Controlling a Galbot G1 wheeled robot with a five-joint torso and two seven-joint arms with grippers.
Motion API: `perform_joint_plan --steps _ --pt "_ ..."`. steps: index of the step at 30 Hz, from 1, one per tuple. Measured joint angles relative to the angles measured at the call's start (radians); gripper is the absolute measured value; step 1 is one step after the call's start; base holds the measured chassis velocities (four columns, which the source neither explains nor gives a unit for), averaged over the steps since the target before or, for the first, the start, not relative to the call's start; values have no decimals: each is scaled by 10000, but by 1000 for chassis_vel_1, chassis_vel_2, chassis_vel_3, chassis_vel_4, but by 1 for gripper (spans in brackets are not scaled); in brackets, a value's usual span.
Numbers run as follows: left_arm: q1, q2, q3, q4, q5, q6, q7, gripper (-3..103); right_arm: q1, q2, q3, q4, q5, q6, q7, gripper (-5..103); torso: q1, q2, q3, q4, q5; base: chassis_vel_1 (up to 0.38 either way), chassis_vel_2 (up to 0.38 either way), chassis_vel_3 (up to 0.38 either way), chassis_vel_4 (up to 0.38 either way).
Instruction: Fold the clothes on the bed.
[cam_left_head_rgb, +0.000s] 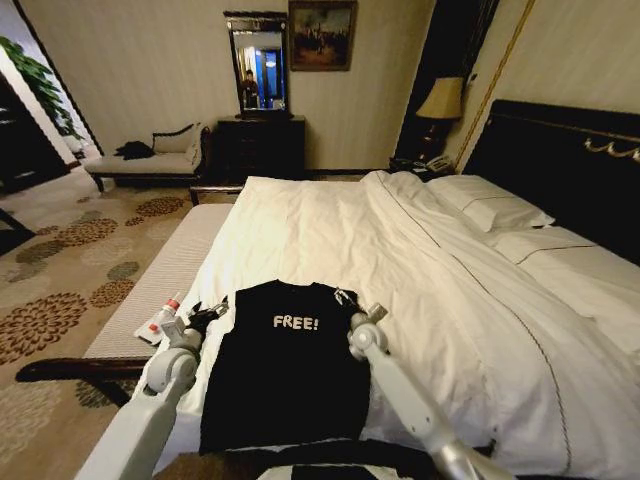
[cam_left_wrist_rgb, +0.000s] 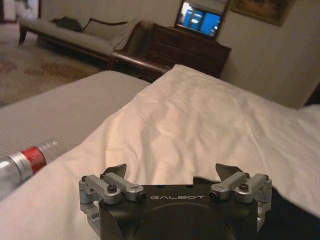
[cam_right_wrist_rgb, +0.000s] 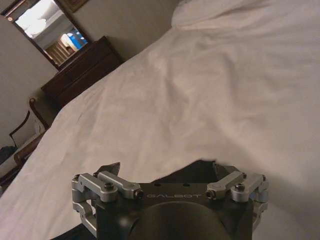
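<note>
While the black "FREE!" T-shirt lies flat at the white bed's foot, the left gripper at its ten o'clock corner and the right gripper at two o'clock both stand spread wide.

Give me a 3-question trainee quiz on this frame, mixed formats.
1. True or false: the T-shirt lies flat on the bed, lettering up.
2. Where are the left gripper and right gripper? A) at the shirt's two shoulders B) both at its hem C) over the pillows
3. What lies on the bench near the left gripper?

Key: 1 true; 2 A; 3 a bottle with a red band.
</note>
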Motion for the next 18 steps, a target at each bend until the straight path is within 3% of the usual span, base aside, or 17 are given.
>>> perform_joint_plan --steps 11,14,17,18 --pt "-1045 -374 227 1032 -209 99 6 100 -91 -169 106 -378 61 -97 -836 102 -1 0 0 -4 0 0 0 0 0" --pt "-1162 -381 268 1141 -204 99 20 100 -120 -128 106 -473 70 -96 -1010 98 -3 0 -1 -3 1 0 0 0 0" --pt "-1351 -407 337 1399 -278 131 109 100 -81 -29 106 -645 69 -54 -1128 83 -3 0 -1 -1 1 0 0 0 0" --pt "-1351 -407 337 1399 -278 131 109 100 -81 -29 106 -645 69 -54 -1128 83 -3 0 -1 -1 1 0 0 0 0"
